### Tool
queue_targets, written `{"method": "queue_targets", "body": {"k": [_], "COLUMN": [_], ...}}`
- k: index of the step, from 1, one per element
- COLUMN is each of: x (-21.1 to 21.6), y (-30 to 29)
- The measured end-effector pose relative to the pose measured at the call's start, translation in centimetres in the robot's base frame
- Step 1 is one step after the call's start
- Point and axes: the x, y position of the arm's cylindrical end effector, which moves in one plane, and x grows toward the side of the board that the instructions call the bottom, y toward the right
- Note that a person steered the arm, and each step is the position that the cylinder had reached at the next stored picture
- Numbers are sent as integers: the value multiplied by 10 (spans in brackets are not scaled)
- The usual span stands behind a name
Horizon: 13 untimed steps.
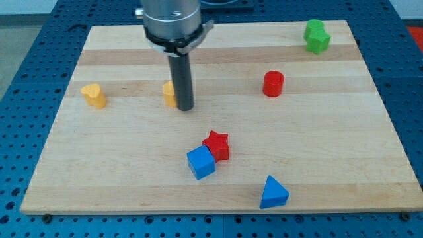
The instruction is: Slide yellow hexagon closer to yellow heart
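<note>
My tip (185,108) touches the yellow hexagon (170,94) from the view's right (mostly hidden, so its facing is unclear). The yellow heart (94,95) sits well left, bare tabletop (132,172) between. No jaws here, only a rod.

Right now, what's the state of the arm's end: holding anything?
No gripper: a bare rod. My tip holds nothing; it sits against the view's right side of the yellow hexagon, with the yellow heart further left.
</note>
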Motion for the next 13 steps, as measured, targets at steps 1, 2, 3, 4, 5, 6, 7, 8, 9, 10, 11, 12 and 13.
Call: {"method": "queue_targets", "body": {"k": [1,2,3,4,5,6,7,8,9,10,11,12,13], "x": [-1,-17,-19,-19,-20,-29,-62,-71,-46,-39,-39,-39,-39], "y": [15,28,-1,-47,-62,-34,0,-9,-33,-59,-86,-93,-95]}}
